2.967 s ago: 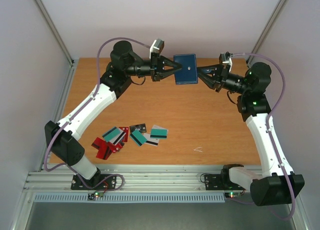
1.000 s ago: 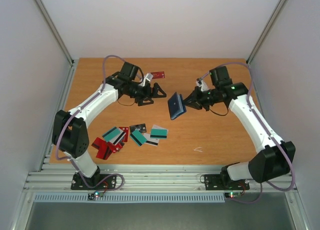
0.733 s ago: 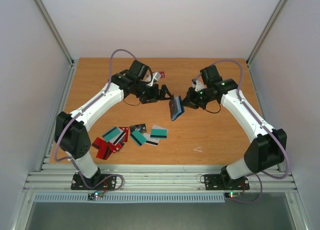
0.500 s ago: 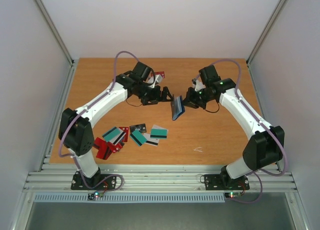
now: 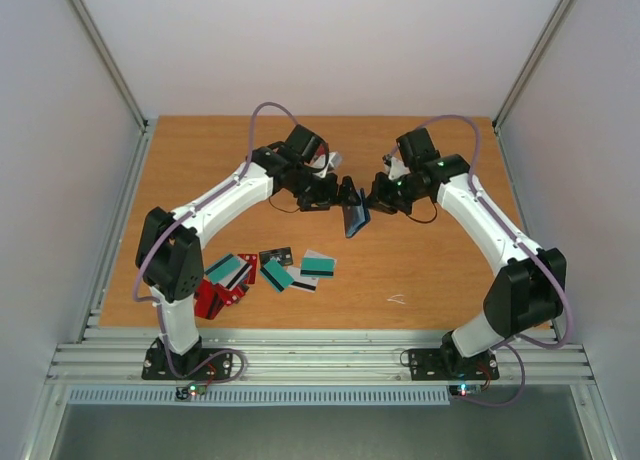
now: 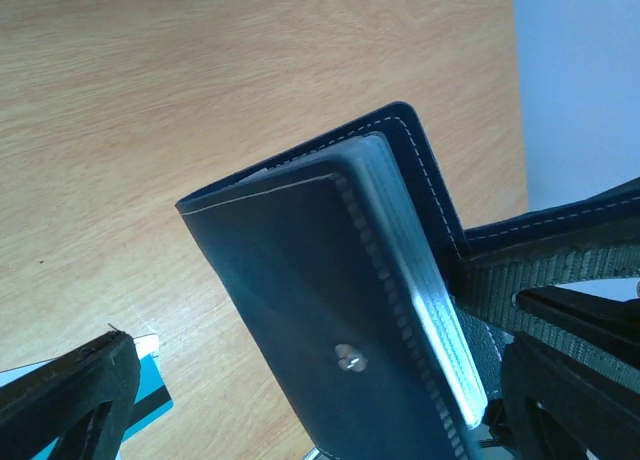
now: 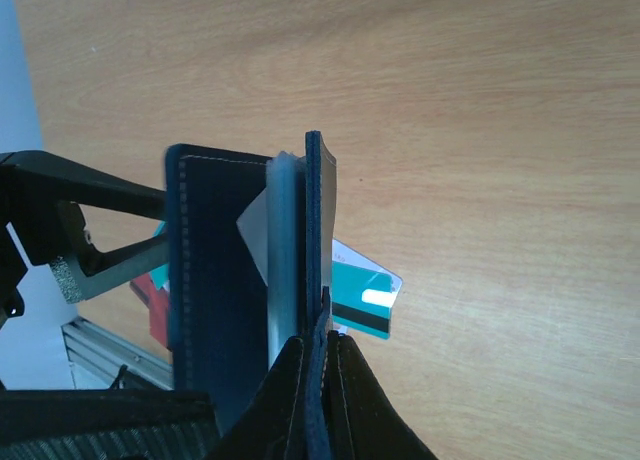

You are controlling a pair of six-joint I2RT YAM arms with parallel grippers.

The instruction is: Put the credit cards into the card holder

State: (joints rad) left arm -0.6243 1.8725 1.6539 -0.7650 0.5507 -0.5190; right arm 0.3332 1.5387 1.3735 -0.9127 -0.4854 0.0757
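right gripper (image 5: 366, 206) pinching one cover of the wallet (image 5: 354, 218), holding it over mid-table | left gripper (image 5: 343, 192) spreading wide about the other cover — contact unclear | cards (image 5: 268, 271) lying front-left (red ones partly hidden by the left arm)

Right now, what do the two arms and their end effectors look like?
The two match. The left arm and right arm have white links between black joints, and a purple cable loops along each. A small green light glows on the right arm. The left end effector and right end effector are black, each with two tapering fingers.
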